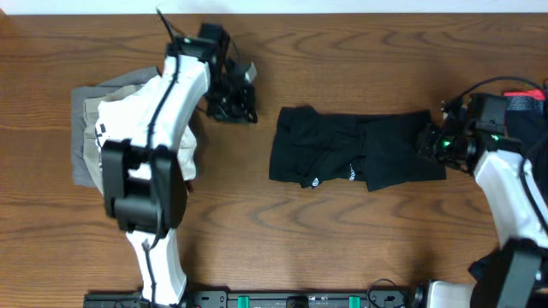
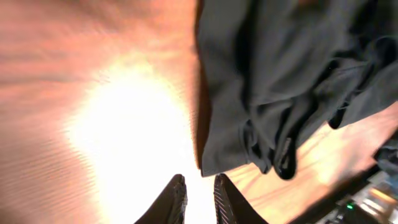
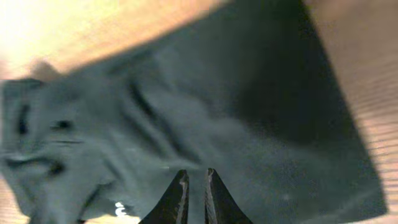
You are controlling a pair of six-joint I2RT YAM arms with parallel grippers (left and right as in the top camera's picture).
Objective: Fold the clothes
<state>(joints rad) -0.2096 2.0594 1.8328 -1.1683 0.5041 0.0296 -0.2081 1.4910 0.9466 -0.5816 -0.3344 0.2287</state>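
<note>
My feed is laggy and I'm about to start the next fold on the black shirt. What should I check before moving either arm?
1. The left gripper is free of cloth: ok. It is nearly closed over the bare table, with nothing between its fingers.
2. The right gripper has a hold on the black shirt: not ok. Its jaws are nearly closed over the shirt's right end.
3. The shirt lies flat: not ok. It is wrinkled and its left end is bunched.
4. The shirt is apart from the pile of grey and white clothes: ok. Bare wood shows between them.
5. The pile is tidy: cannot tell. The left arm covers much of it.
</note>
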